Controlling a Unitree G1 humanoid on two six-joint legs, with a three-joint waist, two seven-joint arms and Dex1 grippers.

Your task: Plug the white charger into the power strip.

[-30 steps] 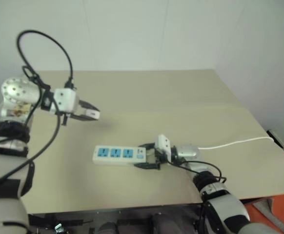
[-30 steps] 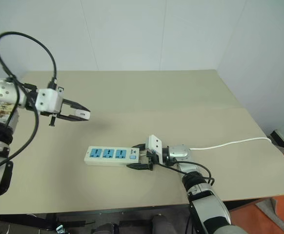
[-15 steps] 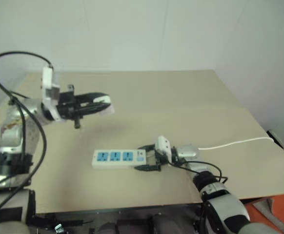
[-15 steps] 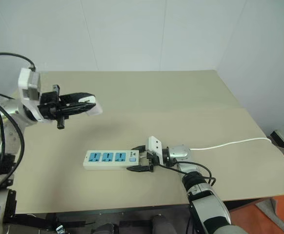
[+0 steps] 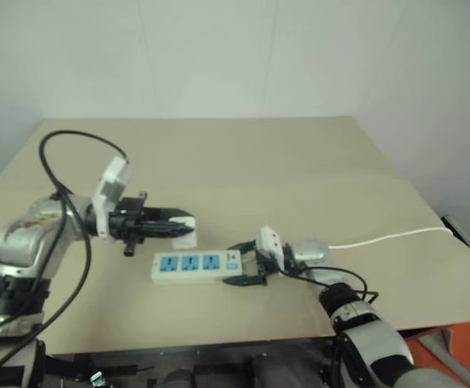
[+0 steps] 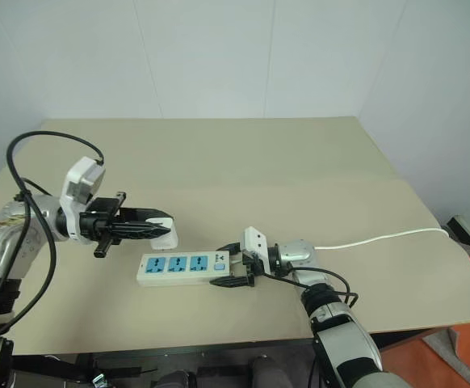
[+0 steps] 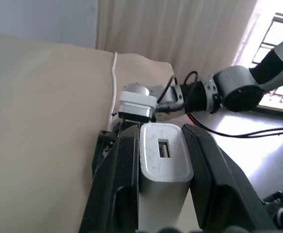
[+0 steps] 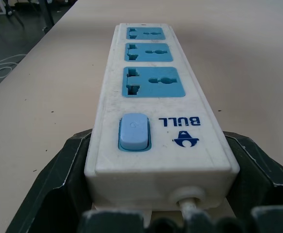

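White charger (image 7: 163,160): clamped between left pincer (image 6: 156,228) fingers, above power strip's far end.
Power strip (image 6: 183,267): flat on surface (image 6: 300,186), switch end gripped by right pincer (image 6: 231,269).

The white charger (image 7: 163,158) is clamped level between black fingers, above the strip's far end. The white strip (image 6: 182,267), three blue sockets up, lies flat on the bench.
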